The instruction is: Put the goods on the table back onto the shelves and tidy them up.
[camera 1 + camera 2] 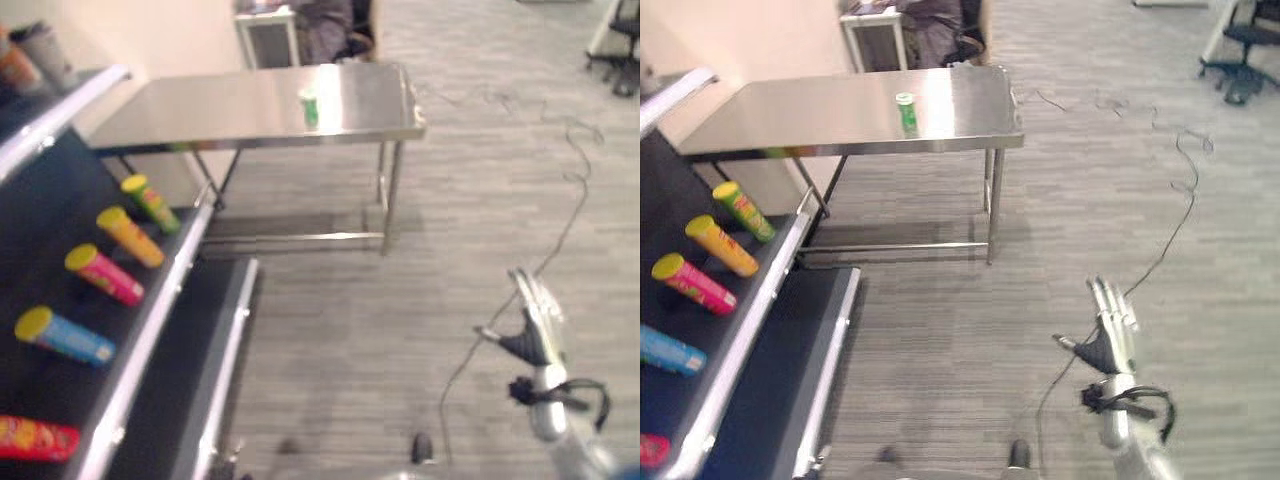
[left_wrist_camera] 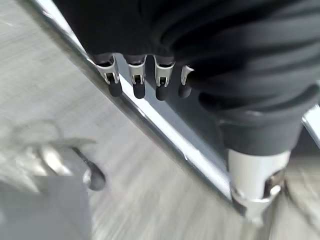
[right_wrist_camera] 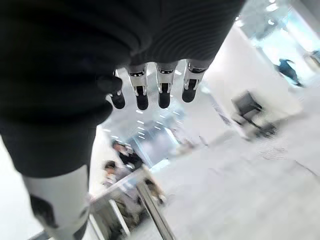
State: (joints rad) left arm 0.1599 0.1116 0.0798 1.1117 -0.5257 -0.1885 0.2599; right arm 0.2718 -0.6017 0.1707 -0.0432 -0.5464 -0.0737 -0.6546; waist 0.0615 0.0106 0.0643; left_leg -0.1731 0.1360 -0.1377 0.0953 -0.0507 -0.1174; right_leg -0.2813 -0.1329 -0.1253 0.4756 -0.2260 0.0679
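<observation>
A small green can (image 1: 310,108) stands upright on the steel table (image 1: 220,110) at the back. To the left is a dark shelf (image 1: 60,220) where several tube cans lie on their sides: green-yellow (image 1: 150,203), orange (image 1: 130,236), pink (image 1: 103,274), blue (image 1: 65,336) and red (image 1: 35,438). My right hand (image 1: 535,325) is held out raised at the right over the floor, fingers straight and empty, far from the table. In the left wrist view my left hand (image 2: 137,82) shows relaxed, empty fingers above the shelf's silver edge (image 2: 165,130).
A lower shelf board (image 1: 200,370) juts out below the can shelf. Cups (image 1: 30,55) stand on the top shelf. Behind the table are a white cabinet (image 1: 268,35) and a seated person (image 1: 330,25). An office chair (image 1: 615,50) stands far right.
</observation>
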